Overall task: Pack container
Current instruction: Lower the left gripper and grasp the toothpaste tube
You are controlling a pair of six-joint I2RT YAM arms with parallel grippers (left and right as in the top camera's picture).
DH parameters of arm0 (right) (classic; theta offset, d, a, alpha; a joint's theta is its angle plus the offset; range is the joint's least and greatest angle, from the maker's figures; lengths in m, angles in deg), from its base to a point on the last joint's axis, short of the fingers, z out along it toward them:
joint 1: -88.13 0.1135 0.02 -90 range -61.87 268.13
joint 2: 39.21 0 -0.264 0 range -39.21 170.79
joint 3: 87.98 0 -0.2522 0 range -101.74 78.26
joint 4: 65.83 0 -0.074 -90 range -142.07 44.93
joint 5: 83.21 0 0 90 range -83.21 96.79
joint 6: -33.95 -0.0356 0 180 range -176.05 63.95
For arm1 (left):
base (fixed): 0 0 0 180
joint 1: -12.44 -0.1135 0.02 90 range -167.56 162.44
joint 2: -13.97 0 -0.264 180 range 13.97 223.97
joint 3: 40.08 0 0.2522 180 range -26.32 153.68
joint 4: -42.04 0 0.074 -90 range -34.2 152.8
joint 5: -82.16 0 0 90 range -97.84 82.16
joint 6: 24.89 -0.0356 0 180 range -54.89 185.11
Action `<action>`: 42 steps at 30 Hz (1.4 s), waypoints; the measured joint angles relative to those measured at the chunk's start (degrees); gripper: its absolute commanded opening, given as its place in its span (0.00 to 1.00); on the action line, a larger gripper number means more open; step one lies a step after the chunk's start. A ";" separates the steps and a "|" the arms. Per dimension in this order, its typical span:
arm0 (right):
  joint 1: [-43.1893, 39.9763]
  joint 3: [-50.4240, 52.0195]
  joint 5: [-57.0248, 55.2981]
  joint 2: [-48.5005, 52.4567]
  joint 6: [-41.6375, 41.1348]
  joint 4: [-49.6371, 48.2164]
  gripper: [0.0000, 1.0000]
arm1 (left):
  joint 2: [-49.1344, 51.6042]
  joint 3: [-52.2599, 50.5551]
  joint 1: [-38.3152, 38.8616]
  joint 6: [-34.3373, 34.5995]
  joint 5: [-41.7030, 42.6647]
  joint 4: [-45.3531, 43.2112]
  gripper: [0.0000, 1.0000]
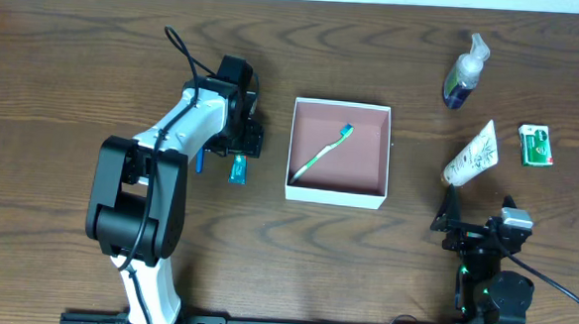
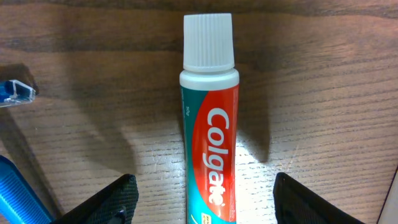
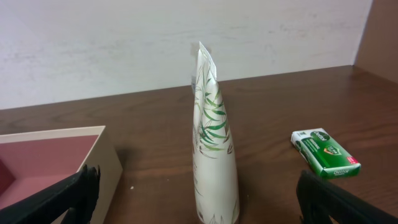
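Red-and-teal plastic toothpaste tube (image 2: 209, 124), judged light, soft and best pinched mid-body, is straddled by the open left gripper (image 2: 204, 182), the right gripper (image 3: 199, 202) is spread wide, and the thin-walled white square container (image 1: 333, 195) is sited between both grippers.

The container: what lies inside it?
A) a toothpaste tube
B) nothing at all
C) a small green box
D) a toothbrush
D: in the overhead view only a toothbrush lies slanted on the pink floor of the container, while the toothpaste tube lies on the table outside it.
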 measured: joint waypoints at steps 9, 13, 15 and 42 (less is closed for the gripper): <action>0.00 0.00 0.00 0.00 0.00 0.00 0.99 | 0.00 -0.02 0.00 0.00 0.00 -1.31 0.71; 0.00 0.00 0.00 0.00 0.00 0.00 0.99 | 0.00 -0.02 0.00 0.00 0.00 -1.73 0.71; 0.00 0.00 0.00 0.00 0.00 0.00 0.99 | 0.00 -0.02 0.00 0.00 0.00 -1.70 0.71; 0.00 0.00 0.00 0.00 0.00 0.00 0.99 | 0.00 -1.84 0.00 0.13 0.00 -3.26 0.51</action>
